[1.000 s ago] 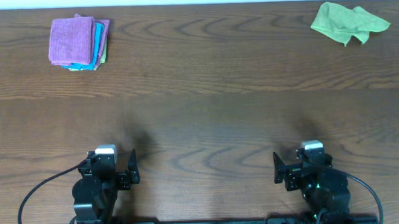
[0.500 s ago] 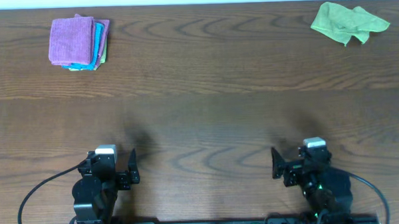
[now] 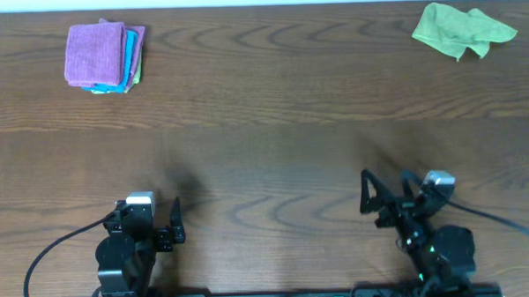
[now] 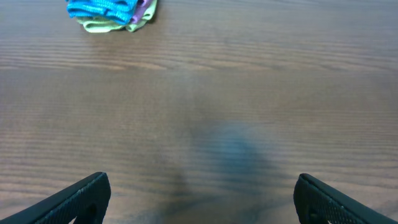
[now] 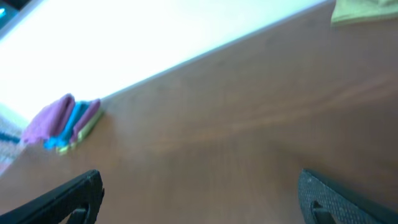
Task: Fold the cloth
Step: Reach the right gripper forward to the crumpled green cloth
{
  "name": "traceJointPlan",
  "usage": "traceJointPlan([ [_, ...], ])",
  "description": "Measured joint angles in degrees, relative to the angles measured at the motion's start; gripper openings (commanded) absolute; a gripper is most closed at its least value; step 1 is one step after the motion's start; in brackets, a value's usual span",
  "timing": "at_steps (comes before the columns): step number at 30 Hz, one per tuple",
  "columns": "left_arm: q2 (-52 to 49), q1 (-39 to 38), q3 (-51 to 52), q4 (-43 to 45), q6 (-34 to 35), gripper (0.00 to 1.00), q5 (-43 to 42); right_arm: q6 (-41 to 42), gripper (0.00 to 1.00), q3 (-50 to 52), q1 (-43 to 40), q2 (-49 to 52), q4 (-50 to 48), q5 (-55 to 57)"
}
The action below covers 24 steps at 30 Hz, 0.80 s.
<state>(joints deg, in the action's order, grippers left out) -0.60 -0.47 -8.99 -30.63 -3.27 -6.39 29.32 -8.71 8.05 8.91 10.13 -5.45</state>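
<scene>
The lime-green cloth [image 3: 461, 29] lies crumpled at the far right corner of the wooden table [image 3: 264, 148]. Its edge also shows at the top right of the right wrist view [image 5: 367, 9], which is blurred. No white tag can be made out. My left gripper [image 3: 148, 219] is open and empty at the near left, its fingers spread wide over bare wood in the left wrist view [image 4: 202, 199]. My right gripper [image 3: 398, 197] is open and empty at the near right, turned a little toward the left. Both are far from the cloth.
A stack of folded cloths [image 3: 105, 55], purple on top with turquoise and green below, sits at the far left corner. It also shows in the left wrist view [image 4: 112, 12] and the right wrist view [image 5: 62, 121]. The table's far edge meets a white surface.
My right arm has shifted and turned to the left and risen slightly. The left arm and both cloths have not moved.
</scene>
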Motion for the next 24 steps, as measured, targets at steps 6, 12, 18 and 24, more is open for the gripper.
traceJointPlan([
  [6,0.02,0.00,0.00,0.04,0.00,0.96,0.00,-0.70,0.99,-1.95,-3.15,25.53,-18.43,2.12],
  [12,0.02,0.00,0.00,0.04,0.00,0.95,0.00,-4.09,0.99,-16.70,-9.07,54.66,-23.15,2.23],
  [18,0.02,0.00,0.00,0.04,0.00,0.95,0.00,-8.92,0.99,-41.13,-13.97,77.94,-15.41,2.84],
  [24,0.02,0.00,0.00,0.04,0.00,0.95,0.00,-10.54,0.99,-58.21,-17.59,89.20,0.11,4.46],
])
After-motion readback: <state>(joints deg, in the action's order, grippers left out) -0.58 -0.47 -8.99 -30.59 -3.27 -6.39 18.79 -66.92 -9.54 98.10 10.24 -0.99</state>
